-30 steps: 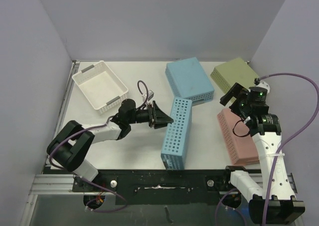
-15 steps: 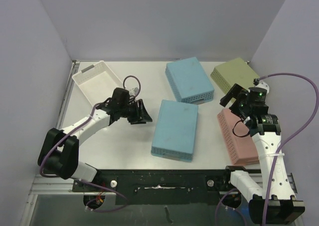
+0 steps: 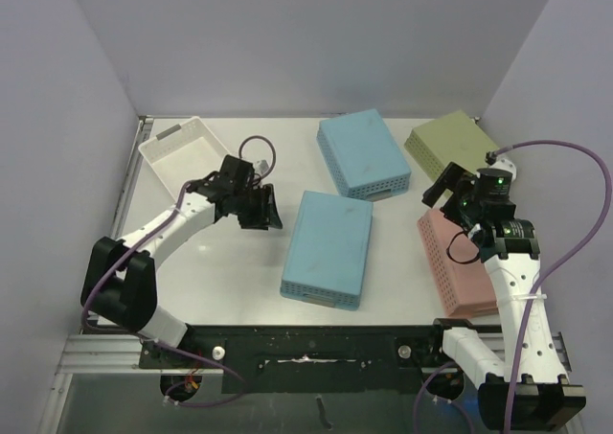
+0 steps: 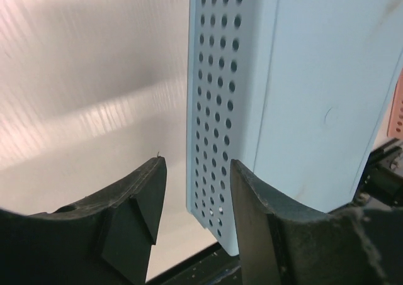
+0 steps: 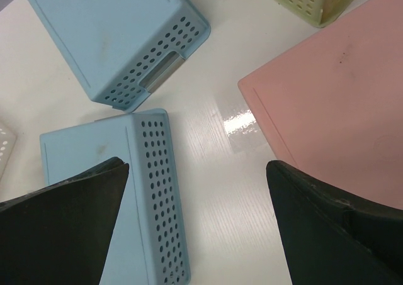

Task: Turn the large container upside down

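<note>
Blue perforated container (image 3: 328, 247), base up, lies just ahead of the left gripper (image 3: 268, 211), jaws apart and empty; best withdrawn straight back, clear of its wall.

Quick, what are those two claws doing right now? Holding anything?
Left gripper: open, holding nothing.
Right gripper: open, holding nothing.
</note>
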`<state>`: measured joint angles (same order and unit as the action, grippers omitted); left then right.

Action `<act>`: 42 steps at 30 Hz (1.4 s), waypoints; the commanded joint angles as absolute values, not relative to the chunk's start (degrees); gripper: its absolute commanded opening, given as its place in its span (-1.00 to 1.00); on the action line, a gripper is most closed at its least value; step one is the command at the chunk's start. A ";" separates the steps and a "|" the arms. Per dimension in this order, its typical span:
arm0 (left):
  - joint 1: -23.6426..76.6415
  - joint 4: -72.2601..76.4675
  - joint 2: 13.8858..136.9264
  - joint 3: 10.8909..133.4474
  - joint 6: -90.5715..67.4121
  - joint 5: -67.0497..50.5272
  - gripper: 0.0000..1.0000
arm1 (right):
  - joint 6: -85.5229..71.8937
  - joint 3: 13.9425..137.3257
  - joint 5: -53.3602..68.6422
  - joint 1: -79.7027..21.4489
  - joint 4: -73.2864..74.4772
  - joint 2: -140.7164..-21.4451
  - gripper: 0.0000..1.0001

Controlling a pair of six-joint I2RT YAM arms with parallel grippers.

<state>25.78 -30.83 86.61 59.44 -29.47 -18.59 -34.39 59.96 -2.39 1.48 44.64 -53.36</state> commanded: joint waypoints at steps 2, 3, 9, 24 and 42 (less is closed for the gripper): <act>23.83 -36.36 89.24 74.55 -23.16 -9.39 -0.10 | -32.87 61.46 -2.04 1.71 44.84 -53.68 0.95; 23.13 -36.79 89.96 76.91 -22.90 -8.57 -0.08 | -32.87 61.25 -1.73 1.74 44.76 -53.74 0.95; 15.53 -37.54 96.54 87.11 -23.30 -4.83 0.15 | -33.40 60.37 -0.64 1.67 44.76 -52.99 0.95; 6.27 -36.69 109.26 89.16 -21.37 -8.69 0.15 | -34.04 55.59 -0.27 1.52 46.45 -48.13 0.95; 22.18 -40.17 89.85 79.19 -23.14 -14.86 0.14 | -34.20 54.08 1.44 1.57 44.69 -50.06 0.95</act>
<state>23.53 -42.70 93.56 76.97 -20.75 -15.68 -34.06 54.50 0.03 1.48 47.37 -49.56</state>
